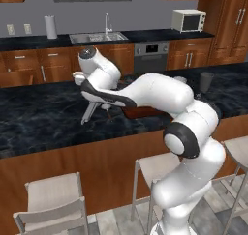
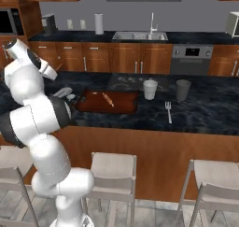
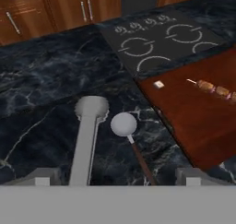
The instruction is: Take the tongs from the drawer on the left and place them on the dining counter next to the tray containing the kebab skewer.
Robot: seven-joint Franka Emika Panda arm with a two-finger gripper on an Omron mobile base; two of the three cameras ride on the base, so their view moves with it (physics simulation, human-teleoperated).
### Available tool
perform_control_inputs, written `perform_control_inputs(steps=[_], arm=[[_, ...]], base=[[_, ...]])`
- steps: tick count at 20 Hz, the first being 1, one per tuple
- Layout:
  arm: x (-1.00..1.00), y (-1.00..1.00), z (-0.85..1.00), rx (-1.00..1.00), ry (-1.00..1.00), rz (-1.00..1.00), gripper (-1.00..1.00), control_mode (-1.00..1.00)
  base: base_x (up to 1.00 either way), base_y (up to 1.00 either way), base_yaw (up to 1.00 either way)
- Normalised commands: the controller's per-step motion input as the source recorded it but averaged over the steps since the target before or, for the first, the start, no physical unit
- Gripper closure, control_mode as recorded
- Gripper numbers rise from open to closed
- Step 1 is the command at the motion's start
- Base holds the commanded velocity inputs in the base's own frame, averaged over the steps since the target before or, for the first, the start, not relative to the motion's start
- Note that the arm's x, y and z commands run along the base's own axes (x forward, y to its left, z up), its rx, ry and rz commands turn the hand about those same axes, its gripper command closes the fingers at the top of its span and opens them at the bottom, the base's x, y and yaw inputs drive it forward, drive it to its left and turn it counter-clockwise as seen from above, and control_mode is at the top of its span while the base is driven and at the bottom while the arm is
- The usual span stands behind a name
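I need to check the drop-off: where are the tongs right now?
The tongs lie flat on the dining counter just left of the tray in the hand view, between the open gripper's fingertips, beside a brown-handled utensil.

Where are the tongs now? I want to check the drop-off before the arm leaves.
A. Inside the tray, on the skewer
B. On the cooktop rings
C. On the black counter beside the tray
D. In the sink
C: the hand view shows the tongs lying on the dining counter, just left of the tray, with the hand open above them.
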Motion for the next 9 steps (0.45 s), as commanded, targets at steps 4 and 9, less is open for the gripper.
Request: perform_control_inputs(steps=[4, 9], arm=[[-1.0, -1.0, 0.03, 0.0, -0.1, 0.04, -1.0, -1.0], [-1.0, -1.0, -0.33, 0.03, -0.03, -0.01, -1.0, -1.0]], base=[[0.0, 0.0, 0.0], [0.0, 0.0, 0.0]])
